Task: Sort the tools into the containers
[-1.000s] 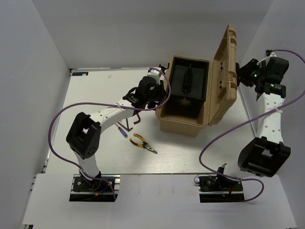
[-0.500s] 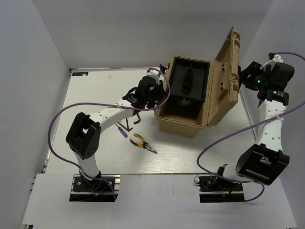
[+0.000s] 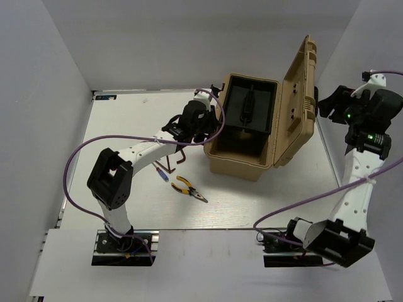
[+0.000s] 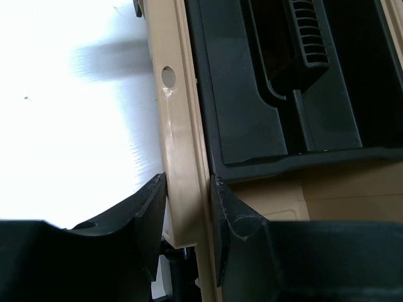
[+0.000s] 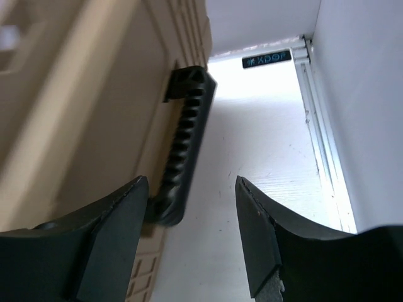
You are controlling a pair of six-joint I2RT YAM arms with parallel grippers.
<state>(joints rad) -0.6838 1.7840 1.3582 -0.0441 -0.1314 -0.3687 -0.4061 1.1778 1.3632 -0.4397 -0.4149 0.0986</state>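
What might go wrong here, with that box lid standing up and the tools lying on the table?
1. The hinged lid of the tan plastic toolbox stands upright, while the right gripper is open beside its black ribbed handle and holds nothing. The lid may fall shut.
2. The left gripper clamps the toolbox's rim. A tug may slide or tip it.
3. The yellow-and-black-handled pliers lie close to the left arm. A sweep may knock them.

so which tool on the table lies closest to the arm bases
The yellow-handled pliers; the blue-tipped screwdriver and the hex key lie farther back.
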